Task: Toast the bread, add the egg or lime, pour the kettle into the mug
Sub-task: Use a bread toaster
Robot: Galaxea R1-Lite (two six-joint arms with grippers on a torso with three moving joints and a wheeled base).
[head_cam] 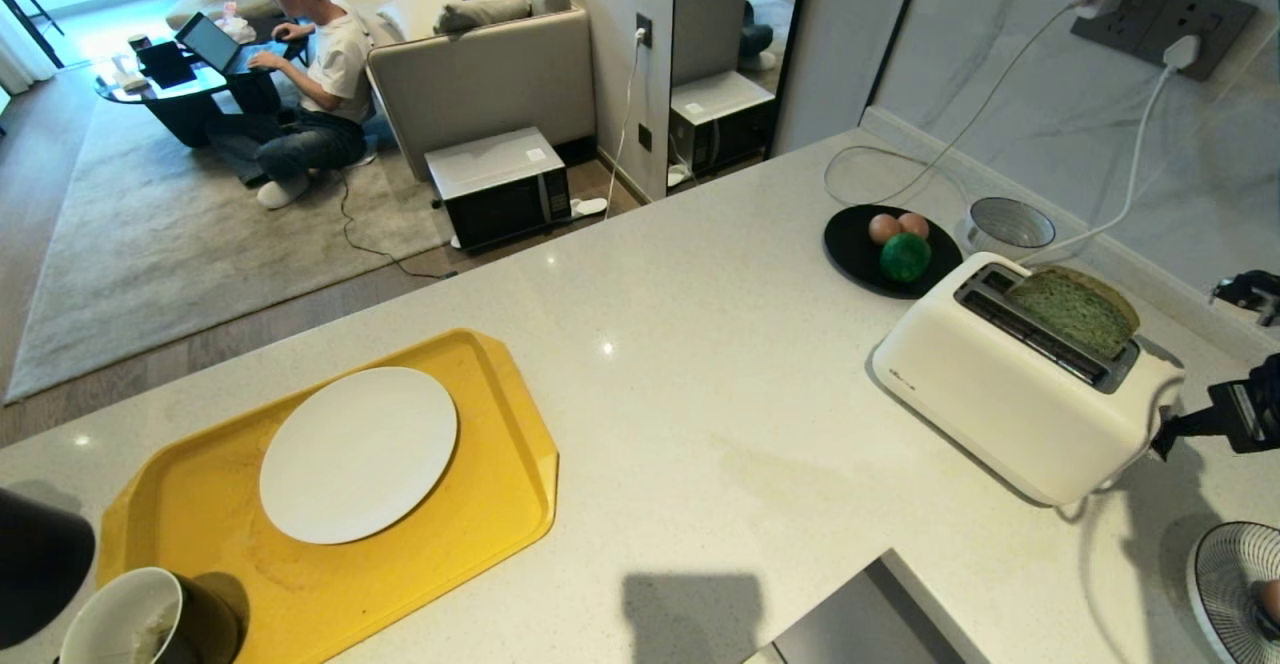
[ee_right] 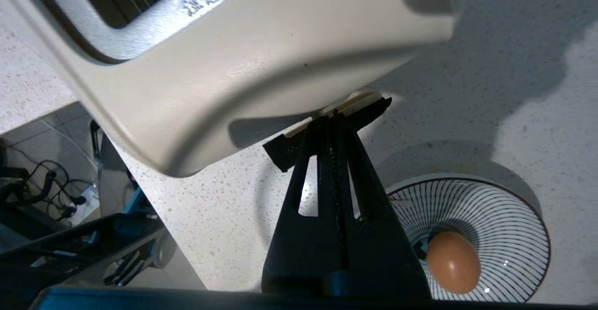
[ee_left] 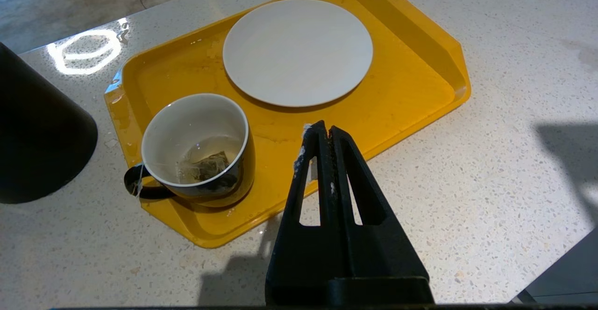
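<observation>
White speckled stone counter (head_cam: pixel 700 344) holds a cream plastic toaster (head_cam: pixel 1010 384), and everything sits around it. The thick pale green bread with a brown crust (head_cam: pixel 1075 309) stands up in the far slot, waiting to go down. The right gripper (ee_right: pixel 334 118) touches the toaster's black side lever (ee_right: pixel 327 135) with its fingers pressed together, probably to push it. Behind the toaster, a black plate (head_cam: pixel 860 254) keeps two pinkish-brown eggs (head_cam: pixel 884 228) and a round shiny green lime (head_cam: pixel 905 257) ready. Far left of the toaster, the left gripper (ee_left: pixel 324 135) hangs pressed together over a yellow tray (ee_left: pixel 411 90).
</observation>
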